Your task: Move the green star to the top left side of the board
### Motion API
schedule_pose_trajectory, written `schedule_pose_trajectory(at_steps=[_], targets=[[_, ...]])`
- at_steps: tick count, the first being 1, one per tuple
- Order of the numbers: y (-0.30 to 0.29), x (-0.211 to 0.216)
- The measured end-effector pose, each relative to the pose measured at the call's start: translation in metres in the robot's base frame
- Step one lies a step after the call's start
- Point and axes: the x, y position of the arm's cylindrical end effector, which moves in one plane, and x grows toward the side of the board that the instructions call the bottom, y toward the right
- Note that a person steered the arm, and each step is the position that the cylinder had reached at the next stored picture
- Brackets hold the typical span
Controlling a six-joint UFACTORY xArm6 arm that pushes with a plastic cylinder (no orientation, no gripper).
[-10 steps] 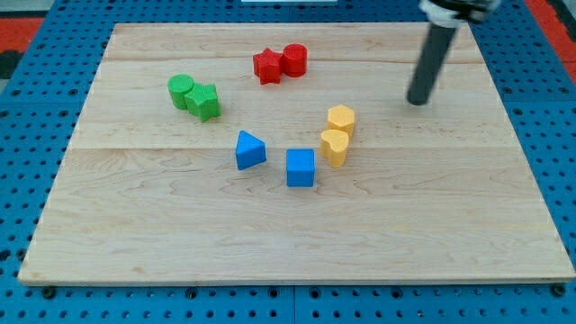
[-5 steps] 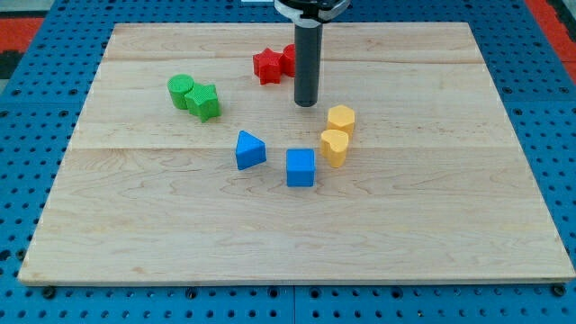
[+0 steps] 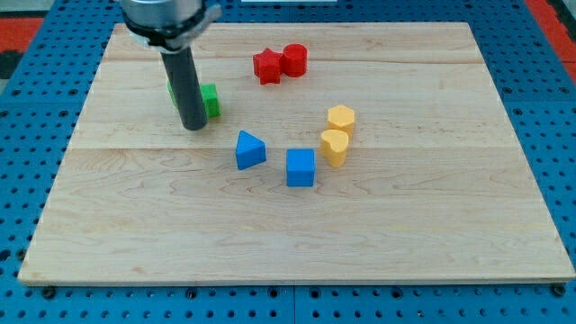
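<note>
The green star (image 3: 210, 100) lies in the board's upper left part, mostly hidden behind my dark rod. A second green block (image 3: 172, 92) shows only as a sliver at the rod's left edge. My tip (image 3: 193, 127) rests on the wooden board (image 3: 405, 225) just below the two green blocks, at their lower edge. I cannot tell whether it touches them.
A red star (image 3: 266, 66) and a red cylinder (image 3: 293, 59) sit together near the top centre. A yellow hexagon (image 3: 341, 118) and a yellow heart (image 3: 334, 147) sit right of centre. A blue triangle (image 3: 249, 149) and a blue cube (image 3: 301, 167) lie at the centre.
My tip has swept from the board's upper right, past the red blocks, leftward to the green blocks. No block has visibly moved.
</note>
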Motion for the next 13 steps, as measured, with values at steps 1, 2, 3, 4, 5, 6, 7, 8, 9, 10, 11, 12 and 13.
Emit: schedule_pose_trajectory(at_steps=[1, 2, 3, 4, 5, 6, 7, 8, 9, 10, 11, 12, 13], targets=[[0.013, -0.038], [0.017, -0.075], [0.039, -0.081], [0.051, -0.083], [0.059, -0.094], [0.071, -0.114], [0.095, -0.128], [0.124, -0.14], [0.059, -0.144], [-0.032, -0.15], [-0.06, -0.151], [-0.036, -0.116], [0.048, -0.067]])
